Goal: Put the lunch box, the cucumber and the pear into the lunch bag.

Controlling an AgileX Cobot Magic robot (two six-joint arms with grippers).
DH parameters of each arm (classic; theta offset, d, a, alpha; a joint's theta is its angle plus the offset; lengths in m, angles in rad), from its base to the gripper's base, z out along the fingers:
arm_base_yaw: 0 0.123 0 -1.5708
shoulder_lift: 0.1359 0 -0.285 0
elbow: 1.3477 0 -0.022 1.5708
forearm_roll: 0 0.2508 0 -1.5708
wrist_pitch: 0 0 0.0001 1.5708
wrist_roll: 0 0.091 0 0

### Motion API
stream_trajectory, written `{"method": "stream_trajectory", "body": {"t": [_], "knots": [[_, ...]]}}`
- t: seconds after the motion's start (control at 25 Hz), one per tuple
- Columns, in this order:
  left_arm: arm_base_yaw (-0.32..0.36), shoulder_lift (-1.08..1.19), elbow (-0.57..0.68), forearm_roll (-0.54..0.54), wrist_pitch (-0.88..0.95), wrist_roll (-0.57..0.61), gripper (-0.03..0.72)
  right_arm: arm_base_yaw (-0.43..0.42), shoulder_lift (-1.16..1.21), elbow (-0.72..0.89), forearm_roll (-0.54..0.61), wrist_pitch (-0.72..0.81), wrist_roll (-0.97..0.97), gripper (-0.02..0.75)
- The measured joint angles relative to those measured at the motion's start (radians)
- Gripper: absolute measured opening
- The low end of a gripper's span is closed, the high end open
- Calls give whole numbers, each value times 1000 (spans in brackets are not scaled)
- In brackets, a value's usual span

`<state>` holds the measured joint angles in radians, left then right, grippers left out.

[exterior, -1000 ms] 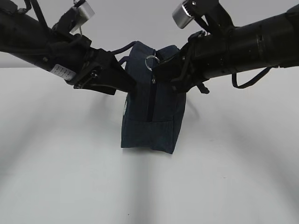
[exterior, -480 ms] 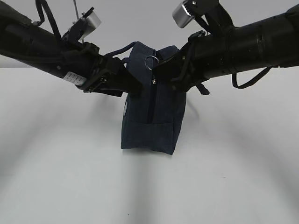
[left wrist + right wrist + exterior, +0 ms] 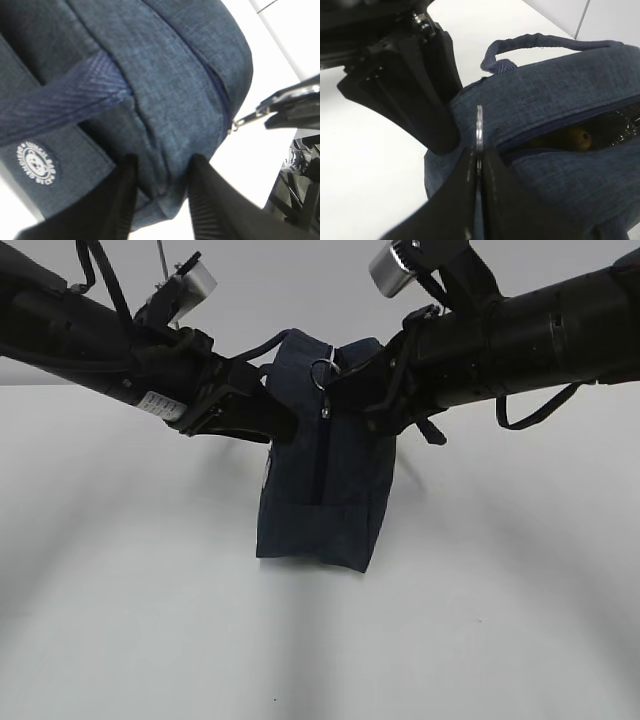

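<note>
While the right gripper point(image 3: 479, 165) is pinching the zipper ring point(image 3: 479, 125) with fully shut jaws, the left gripper point(image 3: 160, 172) is squeezing the lunch bag point(image 3: 325, 480) end fabric, probably bracing it for zipping; pear point(image 3: 577, 139) is sitting inside already.

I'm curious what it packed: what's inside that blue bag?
Through the gap in the lunch bag, the right wrist view shows something yellow, likely the pear, against silver lining. The fabric hides everything else inside.
</note>
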<state>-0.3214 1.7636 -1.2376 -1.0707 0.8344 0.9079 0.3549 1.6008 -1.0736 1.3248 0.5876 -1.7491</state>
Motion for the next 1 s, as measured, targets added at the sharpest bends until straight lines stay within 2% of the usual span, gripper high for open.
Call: {"method": "stream_trajectory", "body": {"t": [0.16, 0.36, 1.0], "knots": [[0, 0, 0, -4, 3, 1, 141, 0, 0, 0, 0, 0, 4, -16], [0, 0, 0, -4, 2, 3, 20, 0, 0, 0, 0, 0, 13, -16], [0, 0, 0, -4, 50, 3, 11, 1, 0, -4, 2, -88, 17, -16]]}}
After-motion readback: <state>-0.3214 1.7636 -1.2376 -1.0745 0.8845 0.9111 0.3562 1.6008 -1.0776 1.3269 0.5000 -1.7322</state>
